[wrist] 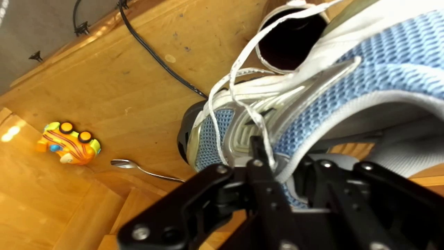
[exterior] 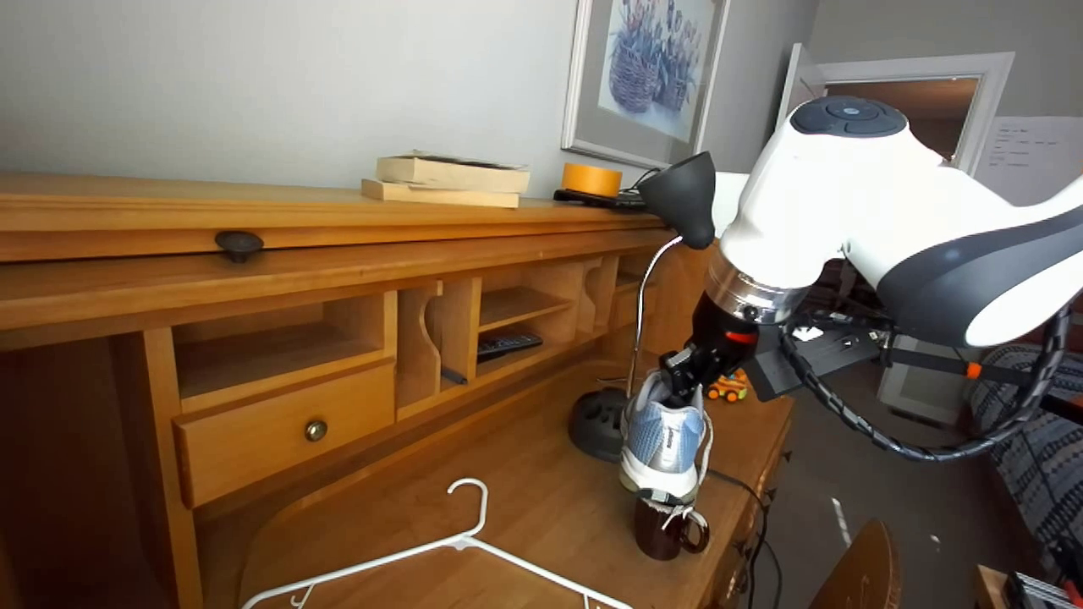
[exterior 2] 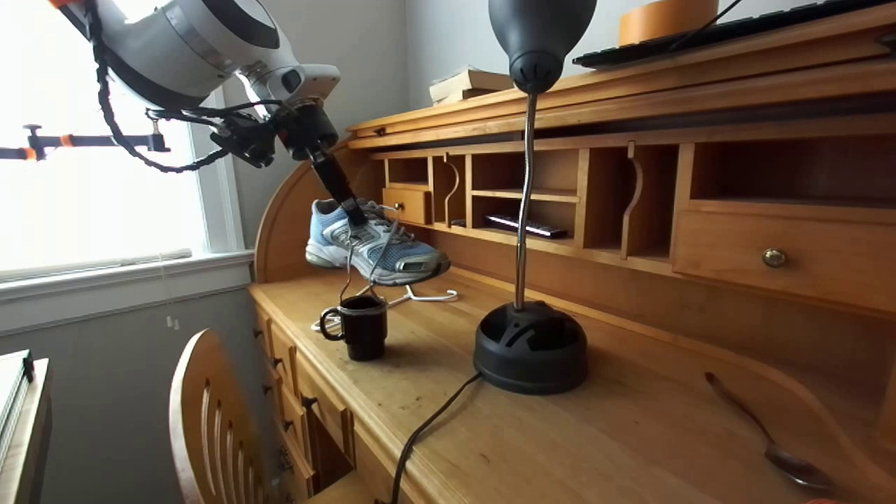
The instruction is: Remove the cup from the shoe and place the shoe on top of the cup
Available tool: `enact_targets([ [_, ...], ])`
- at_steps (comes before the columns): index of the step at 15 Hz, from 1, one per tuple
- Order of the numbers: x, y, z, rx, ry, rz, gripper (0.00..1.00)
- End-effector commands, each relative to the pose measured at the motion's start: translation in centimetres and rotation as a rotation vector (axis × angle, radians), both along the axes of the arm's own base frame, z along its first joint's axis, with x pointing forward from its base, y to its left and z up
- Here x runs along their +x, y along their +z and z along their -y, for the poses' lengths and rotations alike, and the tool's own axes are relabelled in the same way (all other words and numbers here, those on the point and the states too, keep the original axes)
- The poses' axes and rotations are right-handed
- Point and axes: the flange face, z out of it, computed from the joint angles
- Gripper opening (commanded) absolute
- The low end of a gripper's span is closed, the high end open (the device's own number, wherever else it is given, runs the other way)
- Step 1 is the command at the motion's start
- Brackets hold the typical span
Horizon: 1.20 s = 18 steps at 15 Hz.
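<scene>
The light blue and white shoe (exterior 2: 402, 255) hangs in the air, its toe a little lower than its heel. It also shows in an exterior view (exterior: 664, 436) and in the wrist view (wrist: 374, 76). My gripper (exterior 2: 355, 213) is shut on the shoe's side wall at the opening, one finger outside and one inside, as the wrist view shows (wrist: 281, 156). The dark cup (exterior 2: 365, 332) stands upright on the desk below the shoe, its handle toward the front edge. In the wrist view the cup's open mouth (wrist: 289, 45) is partly covered by the shoe. White laces dangle down to the cup's rim.
A black lamp base (exterior 2: 530, 357) stands near the cup, its cord (exterior 2: 434, 416) running over the desk edge. A white hanger (exterior: 461, 541), a spoon (exterior 2: 777, 448) and an orange toy (wrist: 71, 142) lie on the desk. Cubbyholes line the back. A chair (exterior 2: 210, 420) stands in front.
</scene>
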Motion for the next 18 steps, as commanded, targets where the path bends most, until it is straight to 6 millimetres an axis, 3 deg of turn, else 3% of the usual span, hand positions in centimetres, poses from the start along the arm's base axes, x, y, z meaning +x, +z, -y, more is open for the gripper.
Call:
enact_targets([
  [1,-1.8,0.3,0.3,0.019,-0.012,0.012,0.04],
  [18,-2.0,-3.5,-0.1,-0.017,-0.036,0.014,0.04],
])
